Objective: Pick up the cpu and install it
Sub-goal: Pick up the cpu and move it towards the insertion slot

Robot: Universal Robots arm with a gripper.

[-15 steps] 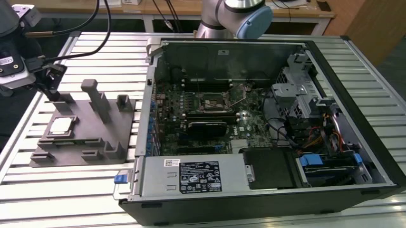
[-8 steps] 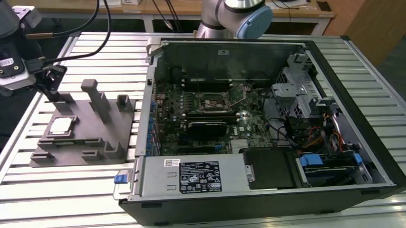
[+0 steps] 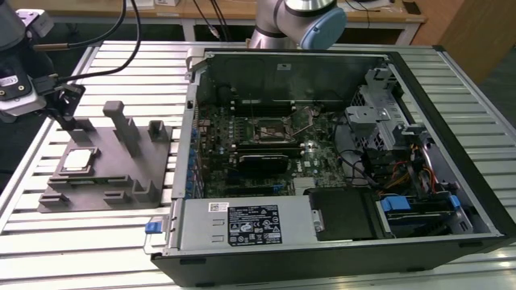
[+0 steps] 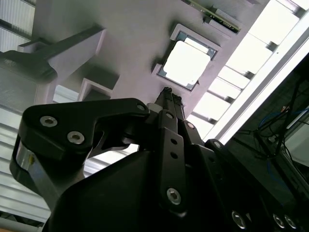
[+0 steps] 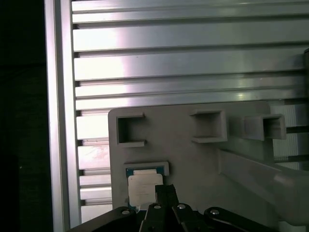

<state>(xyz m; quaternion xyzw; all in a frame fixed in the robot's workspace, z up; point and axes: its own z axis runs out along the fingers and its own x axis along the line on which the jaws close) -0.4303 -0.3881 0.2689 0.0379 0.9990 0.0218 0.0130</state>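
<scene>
- The arm [image 3: 300, 21] rises at the far edge of the exterior view, a grey link with a blue joint cap [image 3: 322, 29];
- its wrist [image 3: 20, 66] sits at the exterior view's left edge, well apart from that link;
- the gripper [image 3: 74, 124] hangs below the wrist, pointing steeply down, slightly tilted;
- in both wrist views the dark fingers [image 4: 164, 113] [image 5: 162, 194] run together to one narrow tip, no gap showing between them; their bolted linkage bars splay out wide behind.

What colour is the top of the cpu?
The cpu top is pale silvery white, clearest in the second wrist view.
</scene>
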